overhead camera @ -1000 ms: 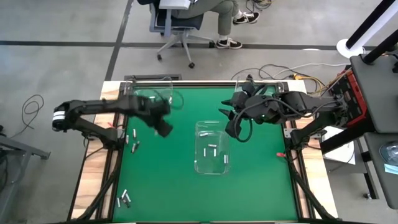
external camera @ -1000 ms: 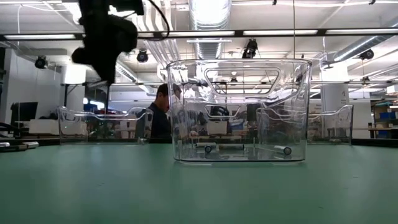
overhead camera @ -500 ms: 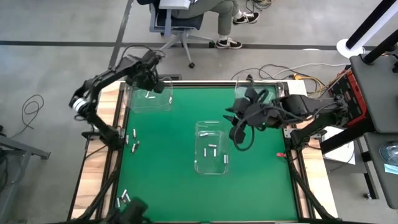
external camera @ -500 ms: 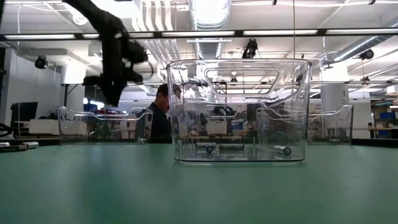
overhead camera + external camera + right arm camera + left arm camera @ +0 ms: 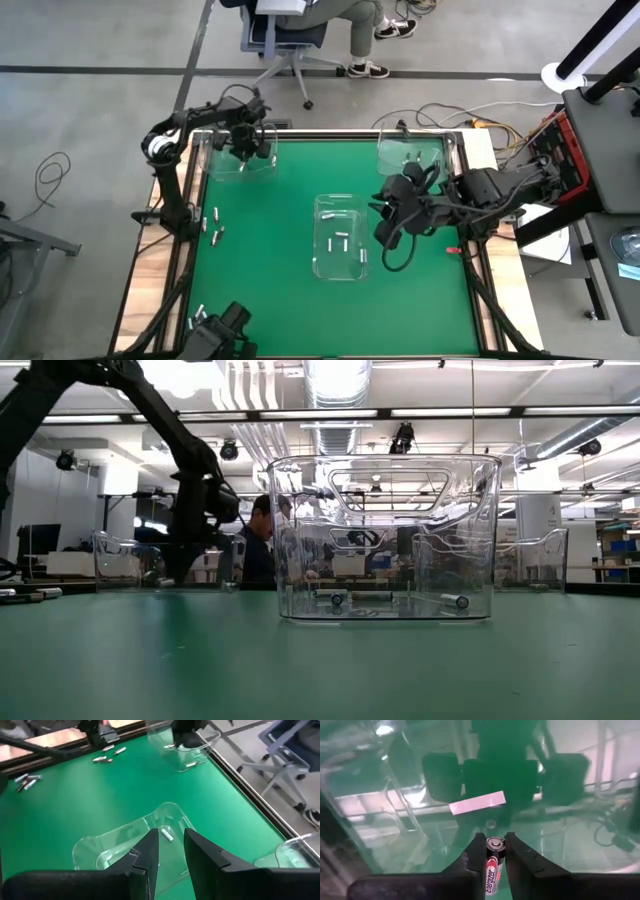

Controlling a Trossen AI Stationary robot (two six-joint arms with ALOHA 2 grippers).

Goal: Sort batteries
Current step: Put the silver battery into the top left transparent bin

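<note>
left gripper (image 5: 495, 851): over the far-left bin (image 5: 222, 163) at the mat's back corner, fingers pinched on a battery (image 5: 493, 862) that stands between the tips, its end cap facing the camera
right gripper (image 5: 171, 851): beside the centre bin (image 5: 340, 237) on its right, above the mat (image 5: 270, 270); fingers a little apart, nothing between them
centre bin: four batteries (image 5: 338, 241) on its floor
far-right bin (image 5: 410, 155): at the back of the mat, contents too small to tell
loose batteries: one cluster (image 5: 212, 222) at the mat's left edge, another (image 5: 200, 319) near the front-left corner
far-left bin: two batteries lie inside, seen in the right wrist view
person (image 5: 330, 20): seated in a chair beyond the table
</note>
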